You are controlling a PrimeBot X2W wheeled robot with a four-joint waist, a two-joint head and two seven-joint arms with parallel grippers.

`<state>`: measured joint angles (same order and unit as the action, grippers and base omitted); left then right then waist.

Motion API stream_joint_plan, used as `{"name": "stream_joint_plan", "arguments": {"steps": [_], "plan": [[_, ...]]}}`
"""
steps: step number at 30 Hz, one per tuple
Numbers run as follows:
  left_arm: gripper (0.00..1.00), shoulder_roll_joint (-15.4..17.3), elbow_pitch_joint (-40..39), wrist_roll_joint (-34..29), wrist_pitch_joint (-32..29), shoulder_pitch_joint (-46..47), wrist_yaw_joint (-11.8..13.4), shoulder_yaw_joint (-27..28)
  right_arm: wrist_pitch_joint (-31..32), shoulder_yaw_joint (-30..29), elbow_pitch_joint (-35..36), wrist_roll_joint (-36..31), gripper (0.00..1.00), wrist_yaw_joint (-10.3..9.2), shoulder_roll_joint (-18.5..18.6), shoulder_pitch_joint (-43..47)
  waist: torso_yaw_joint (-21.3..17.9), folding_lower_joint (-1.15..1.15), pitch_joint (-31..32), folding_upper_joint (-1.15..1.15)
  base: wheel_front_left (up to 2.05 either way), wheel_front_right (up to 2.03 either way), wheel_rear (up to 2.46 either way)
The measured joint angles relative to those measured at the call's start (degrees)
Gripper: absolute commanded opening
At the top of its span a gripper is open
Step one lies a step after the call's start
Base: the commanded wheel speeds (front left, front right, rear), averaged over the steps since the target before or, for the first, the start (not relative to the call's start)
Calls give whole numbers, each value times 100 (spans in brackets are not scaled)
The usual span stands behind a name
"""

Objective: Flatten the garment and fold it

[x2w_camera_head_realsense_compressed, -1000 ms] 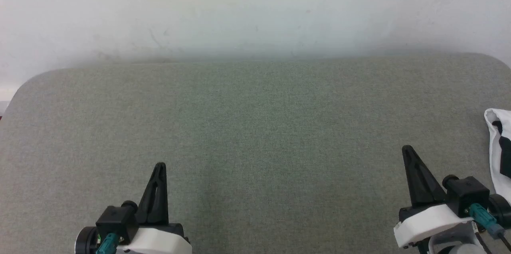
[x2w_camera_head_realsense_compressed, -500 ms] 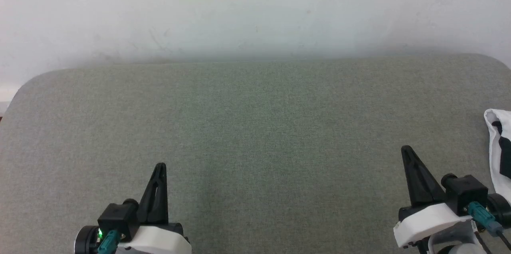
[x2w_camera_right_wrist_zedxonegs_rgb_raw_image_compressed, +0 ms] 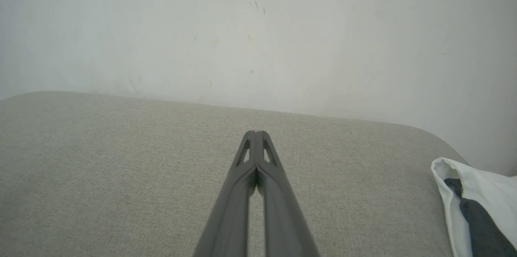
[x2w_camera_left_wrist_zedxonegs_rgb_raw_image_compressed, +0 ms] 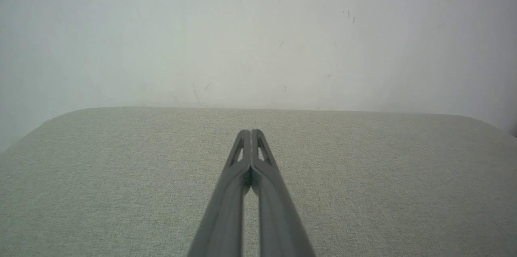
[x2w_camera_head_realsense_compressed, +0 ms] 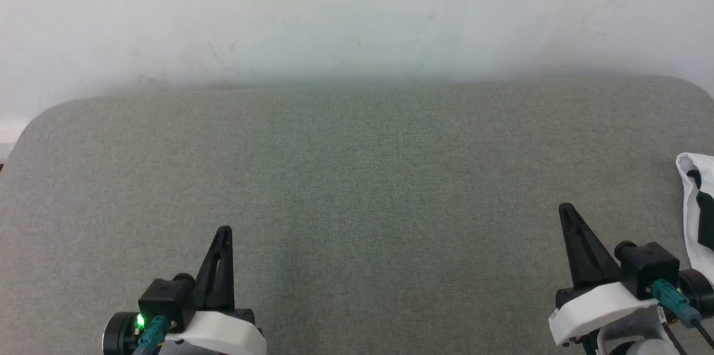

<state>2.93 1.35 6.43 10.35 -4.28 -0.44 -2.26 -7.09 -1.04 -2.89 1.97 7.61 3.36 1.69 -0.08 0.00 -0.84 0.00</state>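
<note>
A broad padded surface [x2w_camera_head_realsense_compressed: 357, 187] covered in grey-green woven cloth runs to a scuffed white wall [x2w_camera_head_realsense_compressed: 357, 9] beyond both sets of fingertips, its far corners rounded. The left gripper [x2w_camera_head_realsense_compressed: 223, 231] and the right gripper [x2w_camera_head_realsense_compressed: 567, 209] hover well above it, each with its two long dark fingers pressed together and holding nothing. Bare cloth lies ahead of and between them.

The garment [x2w_camera_head_realsense_compressed: 690, 221] lies bunched to the outer side of the right gripper, near its wrist and well apart from the left gripper. It is cut off by the frame edge in both the head view and the right wrist view.

The main risk is in the reach. Most of the shirt is out of sight, so a grab aimed at the visible lobe could catch several layers at once, or pinch a sleeve instead of the body. Dragging such a bundle toward the middle would likely tighten the bunch rather than spread it. Whether part of it hangs past the surface's edge cannot be told; if so, a loose pull might let it slide off. The slim fingertips could also snag the upholstery weave if they press down too far.

The shirt looks soft and limp, white with black patches and a rolled, rounded rim. The fingers are rigid, tapered and ribbed with triangular cut-outs near the tips.
</note>
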Motion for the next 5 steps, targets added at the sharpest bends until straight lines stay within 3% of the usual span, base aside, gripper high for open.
{"name": "stream_joint_plan", "arguments": {"steps": [5], "plan": [[0,0,-4,-36,-80,31,0,9,16,4,11,-1,0,0,-1,-2,0,0,5,0,0,0,0]]}}
